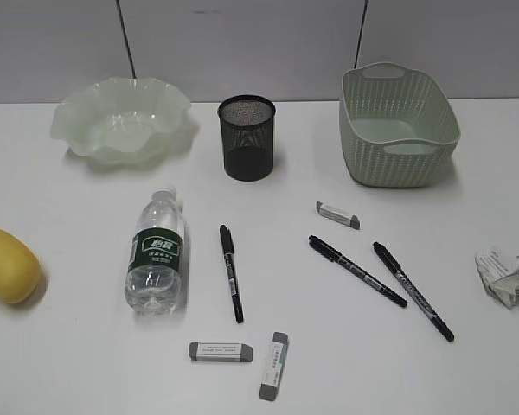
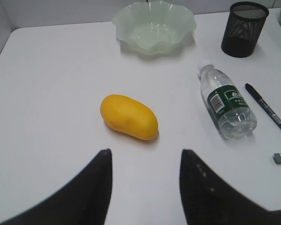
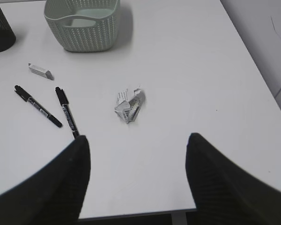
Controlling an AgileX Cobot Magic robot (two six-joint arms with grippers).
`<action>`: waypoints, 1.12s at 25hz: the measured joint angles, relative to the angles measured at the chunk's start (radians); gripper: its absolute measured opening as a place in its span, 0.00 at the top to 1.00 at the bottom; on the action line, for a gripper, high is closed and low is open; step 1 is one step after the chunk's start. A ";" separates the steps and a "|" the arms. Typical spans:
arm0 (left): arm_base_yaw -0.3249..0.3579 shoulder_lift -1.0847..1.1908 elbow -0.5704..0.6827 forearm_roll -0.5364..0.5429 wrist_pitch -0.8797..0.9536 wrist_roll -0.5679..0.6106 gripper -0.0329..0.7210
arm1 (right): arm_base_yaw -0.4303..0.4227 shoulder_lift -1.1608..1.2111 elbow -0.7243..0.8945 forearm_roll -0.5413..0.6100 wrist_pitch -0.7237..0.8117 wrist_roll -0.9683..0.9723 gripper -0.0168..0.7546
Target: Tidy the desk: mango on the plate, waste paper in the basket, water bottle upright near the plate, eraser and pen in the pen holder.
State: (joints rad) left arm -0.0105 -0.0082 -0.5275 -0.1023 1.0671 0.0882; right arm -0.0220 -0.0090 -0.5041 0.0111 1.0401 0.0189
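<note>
Nothing is held: the left gripper (image 2: 145, 187) is spread above the counter (image 1: 78, 363) short of the mango (image 2: 129, 116), the right gripper (image 3: 138, 180) wide before the waste paper (image 3: 129, 105). A rounded mango may roll from the jaws; the lying water bottle (image 1: 156, 255) could be nudged. Its green label's small print cannot be read.

Matte black, tapered fingers (image 2: 91, 192) on both wrist views' grippers

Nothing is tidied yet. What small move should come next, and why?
Probably lower the left hand onto the mango: its fingers are open and empty, the fruit lies on the desk just ahead of them, and the plate beyond it is empty.
</note>
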 joint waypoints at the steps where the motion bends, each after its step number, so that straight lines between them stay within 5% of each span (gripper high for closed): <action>1: 0.000 0.000 0.000 0.000 0.000 0.000 0.47 | 0.000 0.000 0.000 0.000 0.000 0.000 0.32; 23: 0.000 0.000 0.000 0.000 0.000 0.000 0.49 | 0.000 0.000 0.000 0.000 0.000 0.000 0.32; 28: 0.000 0.044 -0.001 0.000 0.008 -0.009 0.39 | 0.000 0.000 0.000 0.000 0.000 0.000 0.32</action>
State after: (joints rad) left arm -0.0105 0.0361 -0.5288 -0.1023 1.0753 0.0796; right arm -0.0220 -0.0090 -0.5041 0.0111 1.0401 0.0189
